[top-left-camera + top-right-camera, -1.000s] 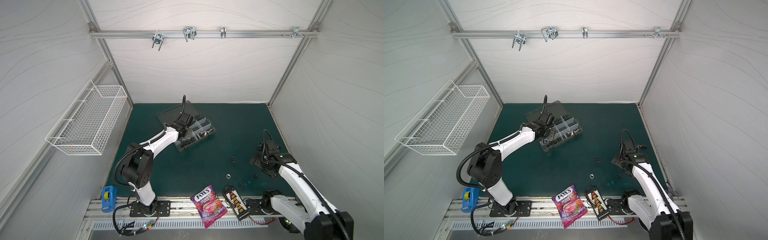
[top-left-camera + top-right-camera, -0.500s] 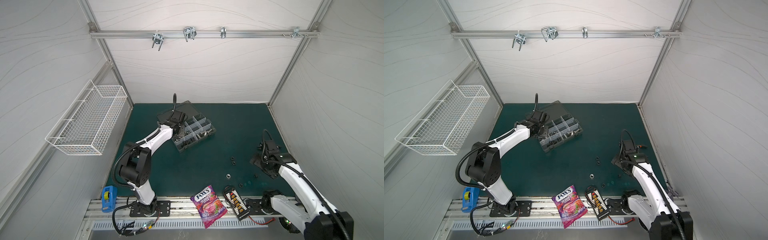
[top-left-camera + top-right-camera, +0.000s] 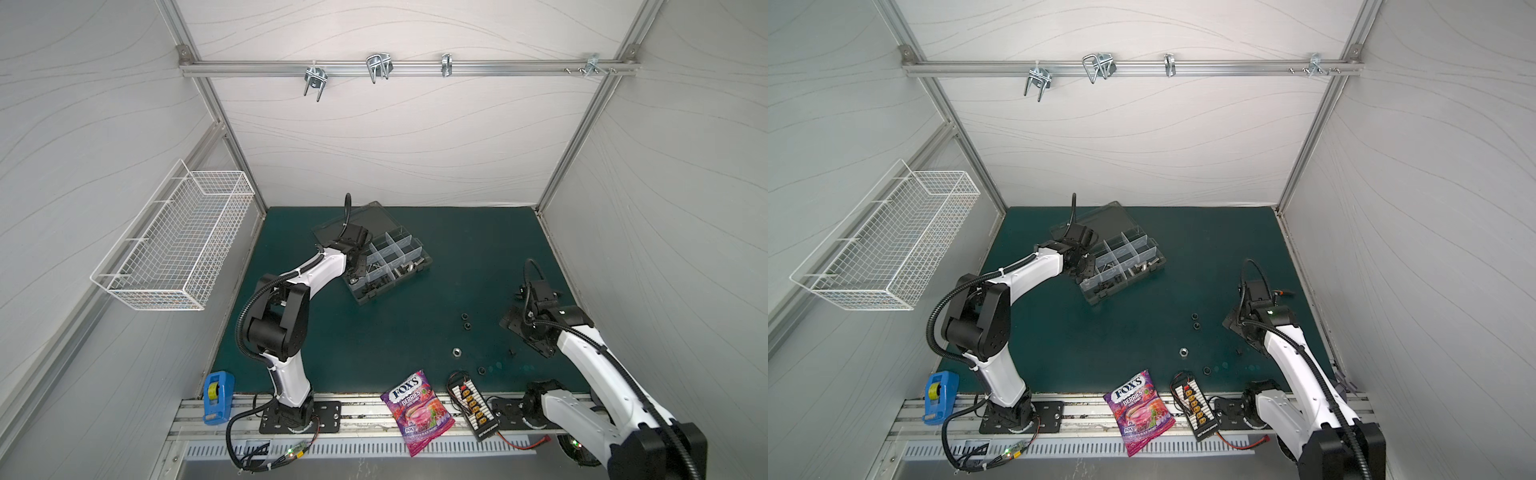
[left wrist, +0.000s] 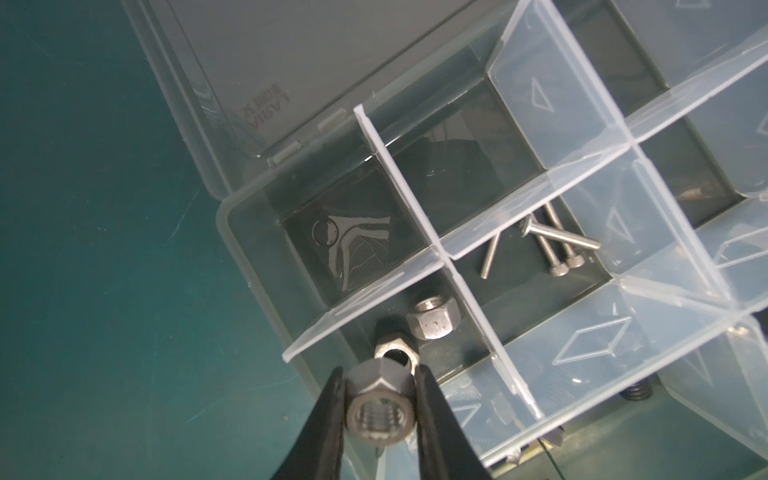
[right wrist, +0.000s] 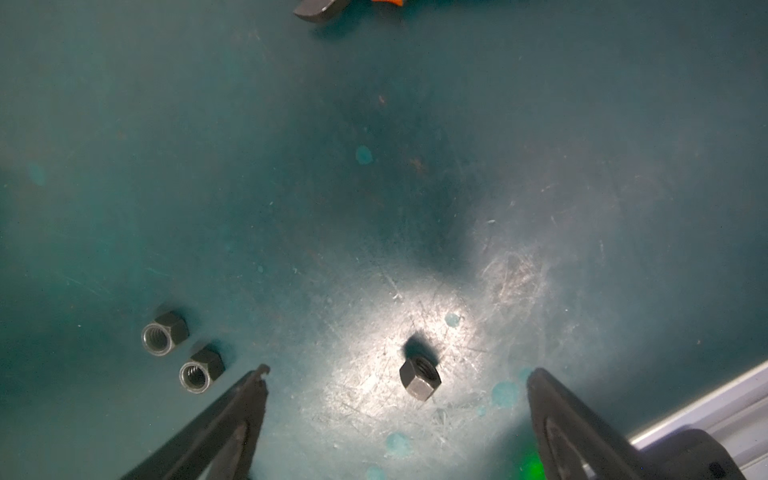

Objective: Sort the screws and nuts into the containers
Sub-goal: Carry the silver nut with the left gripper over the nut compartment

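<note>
In the left wrist view my left gripper (image 4: 380, 401) is shut on a silver nut (image 4: 380, 411), held over the edge of the smoky-grey organizer box (image 3: 424, 266). The compartment (image 4: 461, 332) just beyond holds two silver nuts (image 4: 434, 322). A neighbouring one holds thin silver screws (image 4: 552, 245). My right gripper (image 5: 397, 374) stands open low over the green mat, with a small black nut (image 5: 419, 378) on the mat between its fingers and two more nuts (image 5: 164, 332) to one side. In both top views loose nuts (image 3: 466, 322) (image 3: 1196, 321) lie left of the right gripper (image 3: 524, 337).
The box's lid (image 3: 357, 220) lies open toward the back wall. A silver nut (image 3: 456, 352) and a black one (image 3: 481, 369) lie near the front. A candy bag (image 3: 417, 411), connector board (image 3: 473, 409) and blue tape dispenser (image 3: 218, 397) line the front edge; a wire basket (image 3: 174, 245) hangs left.
The left arm swung back-left away from the box's middle, then stayed near the box's left edge. The right arm has not moved.
</note>
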Tool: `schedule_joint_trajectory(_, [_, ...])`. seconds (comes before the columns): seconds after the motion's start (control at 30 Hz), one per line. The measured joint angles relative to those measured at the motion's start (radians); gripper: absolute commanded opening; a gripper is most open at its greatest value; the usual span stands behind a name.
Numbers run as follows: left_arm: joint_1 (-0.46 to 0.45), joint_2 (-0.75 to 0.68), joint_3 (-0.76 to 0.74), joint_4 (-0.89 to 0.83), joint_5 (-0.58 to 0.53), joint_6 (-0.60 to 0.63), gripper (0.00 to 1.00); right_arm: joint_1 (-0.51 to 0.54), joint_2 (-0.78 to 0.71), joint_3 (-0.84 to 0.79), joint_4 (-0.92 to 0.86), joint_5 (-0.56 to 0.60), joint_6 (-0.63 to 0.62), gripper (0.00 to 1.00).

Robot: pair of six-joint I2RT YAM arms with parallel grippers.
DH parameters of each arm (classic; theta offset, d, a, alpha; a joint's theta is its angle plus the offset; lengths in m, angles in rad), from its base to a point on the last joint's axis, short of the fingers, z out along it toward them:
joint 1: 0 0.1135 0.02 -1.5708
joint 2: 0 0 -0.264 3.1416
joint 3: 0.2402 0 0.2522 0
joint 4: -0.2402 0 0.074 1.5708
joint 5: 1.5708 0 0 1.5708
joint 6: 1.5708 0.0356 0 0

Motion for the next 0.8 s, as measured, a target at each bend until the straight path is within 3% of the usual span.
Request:
schedule_joint_trajectory(0.5, [0.000, 0.034, 0.000, 0.000, 0.021, 0.000, 0.30, 0.000, 0.002, 0.000, 0.000, 0.000, 0.000, 0.99])
schedule_joint_trajectory(0.8, [0.000, 0.043, 0.001, 0.001, 0.023, -0.002, 0.38, 0.000, 0.002, 0.000, 0.000, 0.000, 0.000, 0.99])
